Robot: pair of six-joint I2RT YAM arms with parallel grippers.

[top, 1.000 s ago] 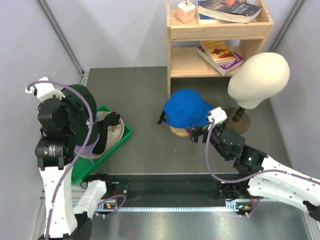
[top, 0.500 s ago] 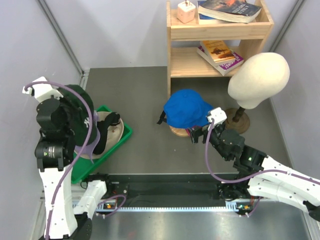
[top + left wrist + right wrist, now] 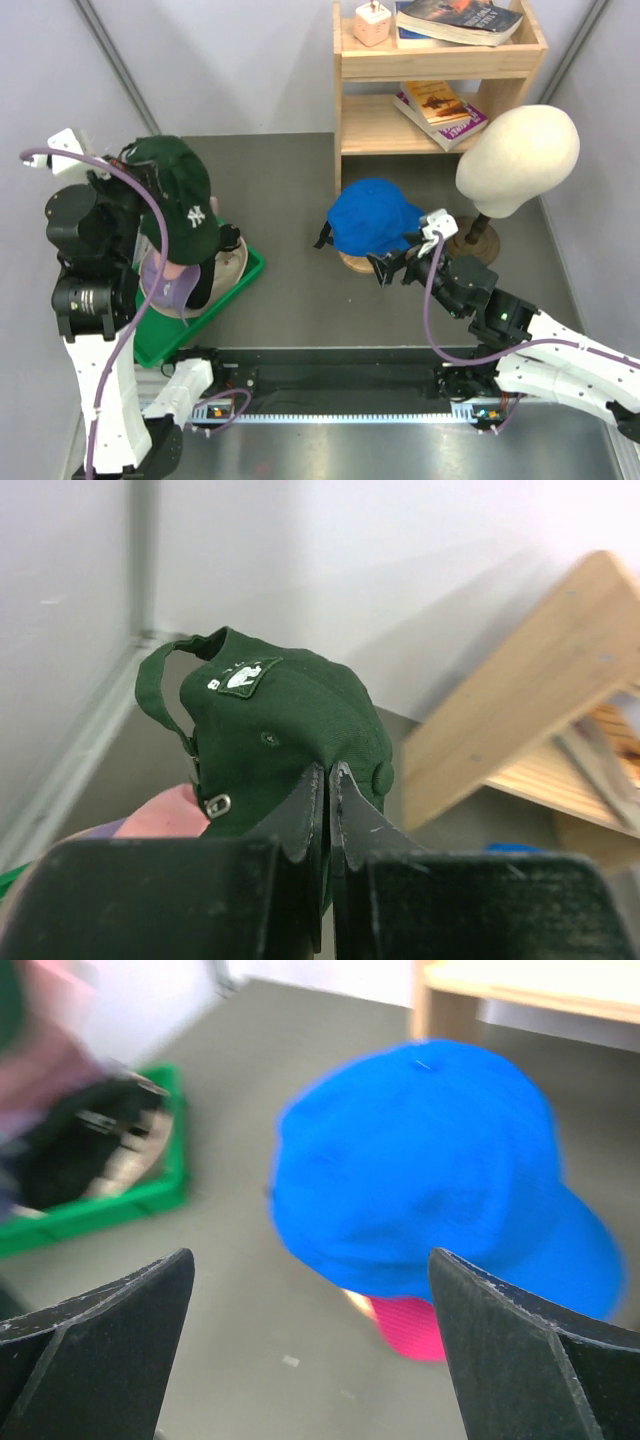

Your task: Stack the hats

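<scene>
Your left gripper [image 3: 328,780] was clamped tight on the back of the dark green cap [image 3: 180,195], jaws pinched together on the fabric near the strap. Over the last second you lifted that cap up off the green tray [image 3: 245,270] at the table's left edge and swung it so the white logo faced the top camera. It hung in the air over the tray's far end, touching nothing but your fingers as far as I could tell. With it raised, a pale pink mannequin head [image 3: 165,275] showed below it in the tray, lavender at its edge and something dark [image 3: 205,270] beside it. I couldn't sort those out.

Your right gripper [image 3: 310,1260] was spread fully wide and held nothing. It had shifted slightly left and sat just beside the near side of the blue cap [image 3: 372,215], not touching it. That cap sat mid-table in front of the shelf [image 3: 440,90], on the wooden stand [image 3: 355,262], with a bright pink hat [image 3: 410,1325] peeking out underneath.

My read: one hat was picked and in transit, and the stack was likely the blue-over-pink pile. The green cap still needed putting down. The right wrist view was blurred.
</scene>
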